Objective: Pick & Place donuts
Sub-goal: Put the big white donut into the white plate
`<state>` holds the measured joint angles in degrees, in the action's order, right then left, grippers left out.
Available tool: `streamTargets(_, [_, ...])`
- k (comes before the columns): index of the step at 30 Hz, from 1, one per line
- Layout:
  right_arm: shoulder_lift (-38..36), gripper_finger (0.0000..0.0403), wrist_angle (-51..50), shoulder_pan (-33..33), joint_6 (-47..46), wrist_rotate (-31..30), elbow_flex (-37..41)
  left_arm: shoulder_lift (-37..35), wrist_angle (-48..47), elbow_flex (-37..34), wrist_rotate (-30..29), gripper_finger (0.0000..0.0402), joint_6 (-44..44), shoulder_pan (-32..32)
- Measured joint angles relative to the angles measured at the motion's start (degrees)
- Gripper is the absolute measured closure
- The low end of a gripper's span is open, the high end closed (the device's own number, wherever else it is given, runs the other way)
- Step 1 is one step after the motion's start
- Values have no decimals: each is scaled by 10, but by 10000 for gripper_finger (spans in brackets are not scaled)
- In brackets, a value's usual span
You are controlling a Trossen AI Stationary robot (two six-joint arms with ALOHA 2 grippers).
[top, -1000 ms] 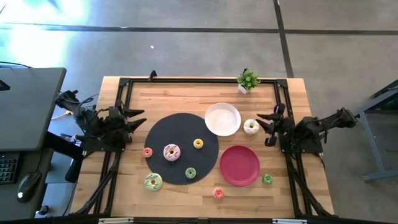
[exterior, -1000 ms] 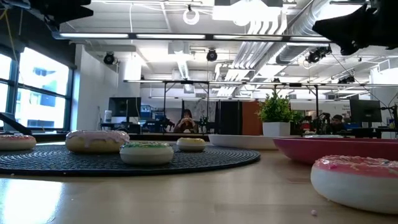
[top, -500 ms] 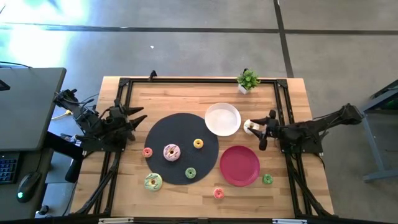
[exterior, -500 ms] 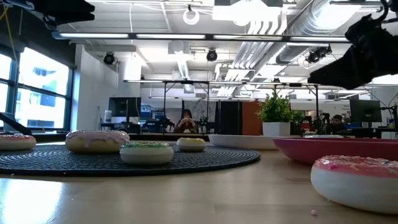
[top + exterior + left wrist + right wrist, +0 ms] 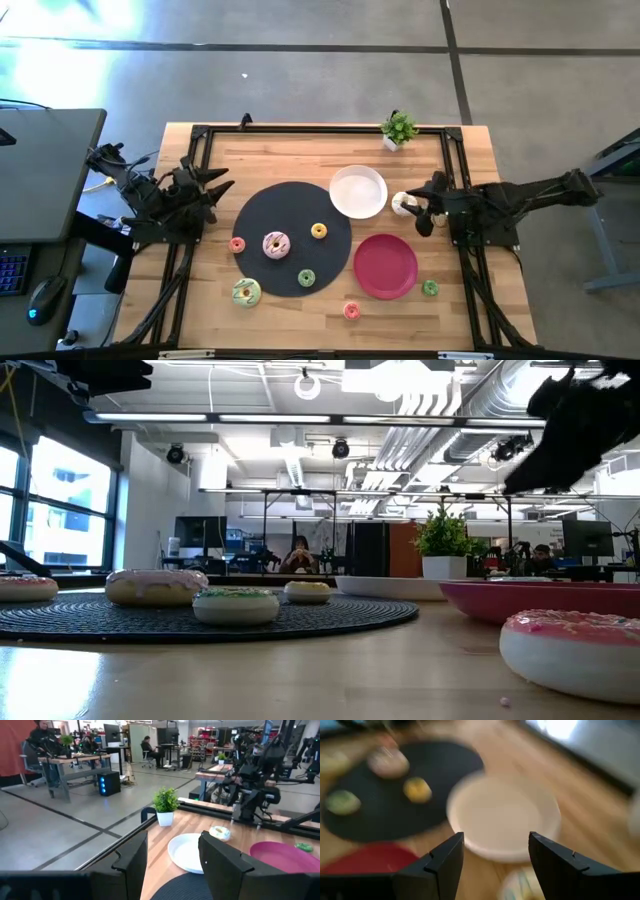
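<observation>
The donuts (image 5: 276, 243) are all unplaced, so your job has hardly begun. Four lie on the black mat (image 5: 255, 215), and the white one (image 5: 402, 204) sits on the worktop (image 5: 280, 160) just beside the white plate (image 5: 358, 191). That plate and the red plate (image 5: 385, 266) hold nothing. Your right hand (image 5: 424, 205) hangs released over the white one; the left hand (image 5: 215, 188) waits, released, beyond the mat.
</observation>
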<state>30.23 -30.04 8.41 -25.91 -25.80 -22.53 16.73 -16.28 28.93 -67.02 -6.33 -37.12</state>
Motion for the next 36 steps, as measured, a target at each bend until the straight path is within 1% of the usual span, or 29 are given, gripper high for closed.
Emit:
streamTargets(3, [59, 191, -56, -24, -86, 58, -11, 0, -1, 0, 0, 234, -1, 0])
streamTargets(5, [99, 192, -66, -34, -112, 103, -9, 0, -1, 0, 0, 234, 0, 0])
streamTargets(6, [121, 192, -69, -38, -114, 112, -7, 0, -2, 0, 0, 234, 0, 0])
streamTargets(7, [140, 192, -71, -41, -113, 112, -5, 0, -2, 0, 0, 234, 0, 0])
streamTargets(12, [217, 192, -34, -57, -72, 62, -2, 0, -2, 0, 6, 234, 0, 0])
streamTargets(15, [247, 192, -3, -67, -39, 81, -2, 0, -2, 0, 31, 234, 0, 0])
streamTargets(17, [269, 192, -2, -75, -36, 97, -2, 0, -3, 0, 51, 234, 0, 0])
streamTargets(19, [290, 192, -2, -81, -36, 96, -2, 0, -5, 0, 62, 234, 0, 0])
streamTargets(24, [337, 192, 27, -96, -35, 77, -2, 0, -23, 0, 65, 234, 0, 0])
streamTargets(28, [366, 195, 55, -101, 18, 85, -2, 0, -41, 0, 66, 234, 0, 0])
streamTargets(30, [380, 203, 59, -104, 32, 92, -2, 0, -51, 0, 66, 234, 0, 0])
streamTargets(32, [390, 220, 60, -109, 24, 105, -4, 0, -54, 0, 66, 234, -1, 0])
streamTargets(36, [392, 281, 62, -115, 1, 125, -5, 0, -54, 0, 66, 234, -1, 0])
